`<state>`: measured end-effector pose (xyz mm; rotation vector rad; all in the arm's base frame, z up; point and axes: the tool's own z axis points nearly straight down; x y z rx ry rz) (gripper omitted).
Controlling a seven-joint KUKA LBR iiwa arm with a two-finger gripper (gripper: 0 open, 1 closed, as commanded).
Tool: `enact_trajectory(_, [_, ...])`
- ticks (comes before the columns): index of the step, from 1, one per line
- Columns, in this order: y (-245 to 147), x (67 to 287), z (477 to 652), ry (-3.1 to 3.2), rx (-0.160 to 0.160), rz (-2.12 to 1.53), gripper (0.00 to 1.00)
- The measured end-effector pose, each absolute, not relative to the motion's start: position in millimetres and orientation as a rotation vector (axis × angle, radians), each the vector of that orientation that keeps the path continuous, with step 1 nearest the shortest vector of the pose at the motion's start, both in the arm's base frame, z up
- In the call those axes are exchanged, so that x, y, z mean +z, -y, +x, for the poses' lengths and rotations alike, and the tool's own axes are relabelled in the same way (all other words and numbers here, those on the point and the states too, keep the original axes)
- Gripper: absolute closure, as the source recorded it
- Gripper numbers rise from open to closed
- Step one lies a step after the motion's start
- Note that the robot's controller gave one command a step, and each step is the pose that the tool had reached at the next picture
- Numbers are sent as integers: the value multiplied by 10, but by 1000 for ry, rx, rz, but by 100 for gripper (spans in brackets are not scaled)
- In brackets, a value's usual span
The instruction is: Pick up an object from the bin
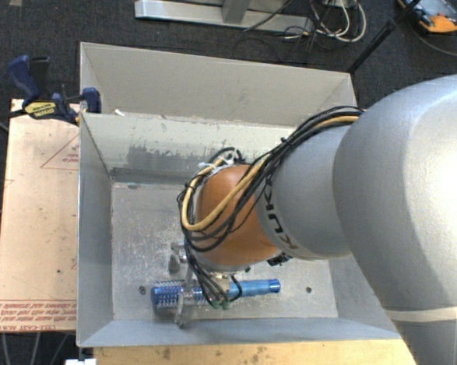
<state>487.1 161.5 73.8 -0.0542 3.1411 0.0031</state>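
The arm (384, 189) hangs low over the blue brush (259, 286) lying by the near wall of the bin (131, 233), jaws' state impossible to tell; likely the grasp step, next needing a firm close, then a lift.

One camera here, up high, looking down and a touch sideways into the grey metal bin (220, 84), close in, big silver arm (400, 190) crowding its right.
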Motion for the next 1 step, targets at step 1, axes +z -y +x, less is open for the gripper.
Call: enact_trajectory(1, [-1604,759,4874,-3142,2,-50,100])
